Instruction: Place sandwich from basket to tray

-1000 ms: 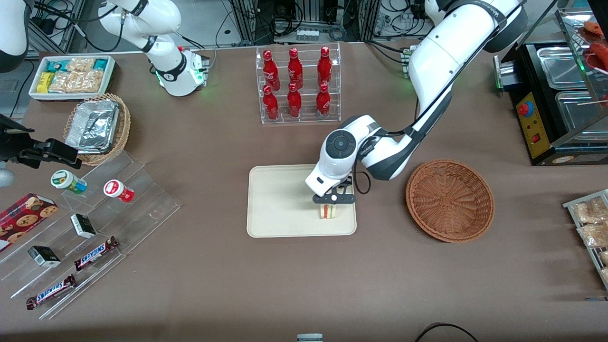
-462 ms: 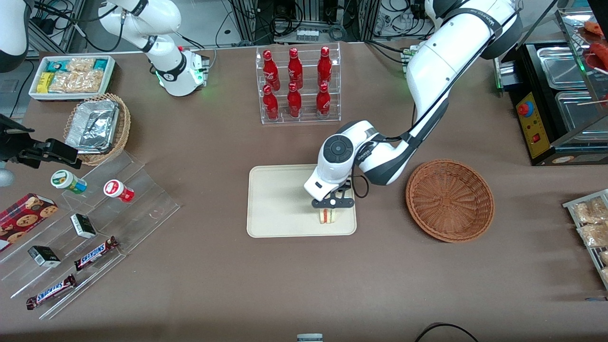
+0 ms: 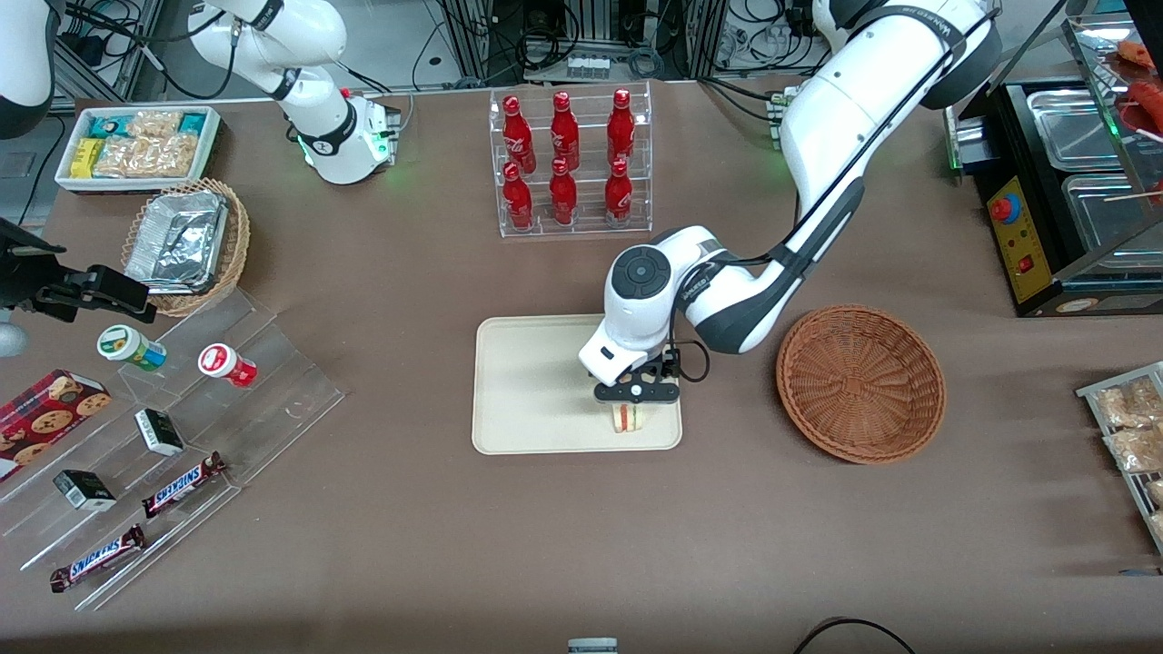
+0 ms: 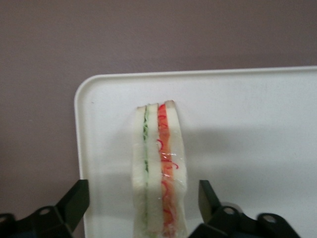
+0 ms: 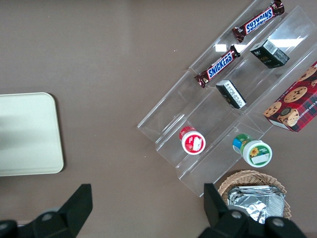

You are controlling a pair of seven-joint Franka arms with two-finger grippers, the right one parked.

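Sandwich on tray, between spread fingers, untouched.

Six red bottles fill a clear rack; Snickers bars lie on acrylic steps.

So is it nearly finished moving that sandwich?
Nearly. The basket is empty and the sandwich stands on the tray, near the corner. The gripper is open right above it, fingers apart on either side. What is left is pulling the arm away.
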